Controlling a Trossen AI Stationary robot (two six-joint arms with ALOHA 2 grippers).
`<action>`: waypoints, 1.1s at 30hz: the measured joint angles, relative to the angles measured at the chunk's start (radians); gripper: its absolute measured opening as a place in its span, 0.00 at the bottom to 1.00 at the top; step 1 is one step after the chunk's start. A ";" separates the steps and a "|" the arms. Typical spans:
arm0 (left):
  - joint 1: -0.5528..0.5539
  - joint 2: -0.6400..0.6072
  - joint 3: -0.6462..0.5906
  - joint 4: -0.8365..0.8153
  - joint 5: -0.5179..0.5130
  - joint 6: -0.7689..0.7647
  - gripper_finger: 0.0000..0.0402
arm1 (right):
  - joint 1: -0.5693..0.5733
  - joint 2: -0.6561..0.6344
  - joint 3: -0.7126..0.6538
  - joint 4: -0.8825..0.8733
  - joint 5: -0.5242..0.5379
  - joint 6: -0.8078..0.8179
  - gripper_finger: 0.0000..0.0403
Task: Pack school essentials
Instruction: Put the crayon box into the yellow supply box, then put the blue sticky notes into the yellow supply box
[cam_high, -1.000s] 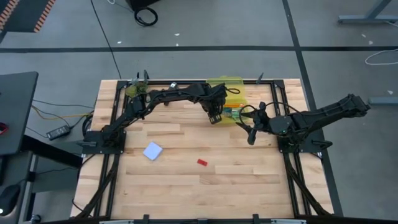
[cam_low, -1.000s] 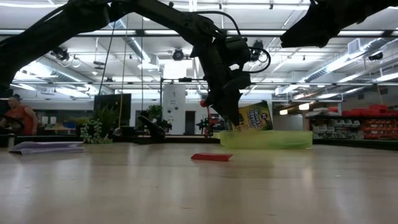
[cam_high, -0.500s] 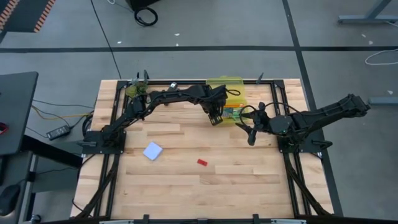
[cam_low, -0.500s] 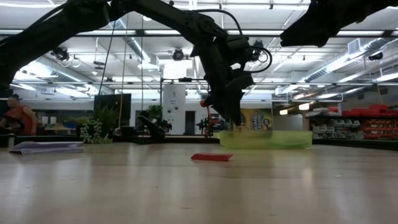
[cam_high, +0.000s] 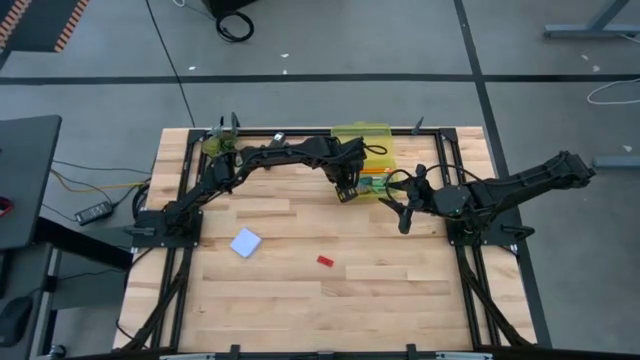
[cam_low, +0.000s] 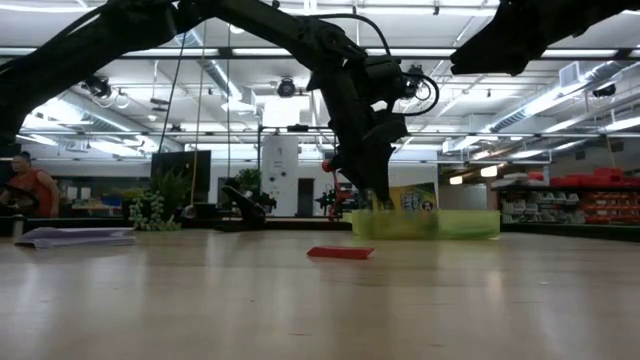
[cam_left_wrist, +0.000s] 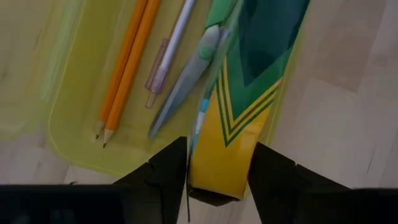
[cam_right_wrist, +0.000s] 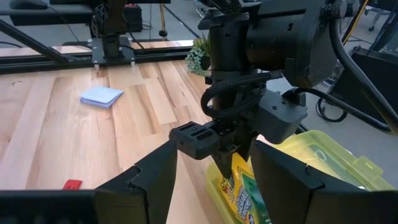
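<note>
A yellow see-through case (cam_high: 362, 140) sits at the table's far edge. In it lie two orange pencils (cam_left_wrist: 124, 62), a purple pen (cam_left_wrist: 165, 56) and green-handled scissors (cam_left_wrist: 180, 87). My left gripper (cam_high: 347, 185) (cam_left_wrist: 217, 171) hangs over the case's near end, part open around the yellow-green crayon box (cam_left_wrist: 249, 74) (cam_low: 412, 198). My right gripper (cam_high: 405, 207) (cam_right_wrist: 214, 155) waits open just right of the case. The light-blue pad (cam_high: 245, 243) and the tiny red piece (cam_high: 325, 261) lie flat on the table. The crayon box's yellow end (cam_left_wrist: 217, 165) lies loose between my left gripper's two fingers (cam_left_wrist: 165, 177), which come from above and point down. The box slants away below them, and its green part reaches into the case beside the scissors.
A small green clump (cam_high: 215, 143) sits at the far left corner. A black frame (cam_high: 175, 215) borders the table's left and right sides. Bare wood lies around the pad and the red piece toward the near edge.
The crayon box, which stood tall above the case's rim a second ago, has tipped and sunk lower into the case as my left gripper opened and let it go.
</note>
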 joint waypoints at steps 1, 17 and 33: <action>0.000 0.000 0.000 0.000 0.000 0.005 0.43 | 0.000 0.000 0.000 0.000 0.000 0.000 0.53; -0.001 -0.005 0.000 0.075 -0.205 0.191 0.51 | 0.000 0.000 0.000 0.000 0.000 -0.004 0.53; -0.045 -0.051 0.000 0.112 -0.359 0.378 0.41 | 0.000 0.000 0.000 -0.001 0.003 -0.051 0.53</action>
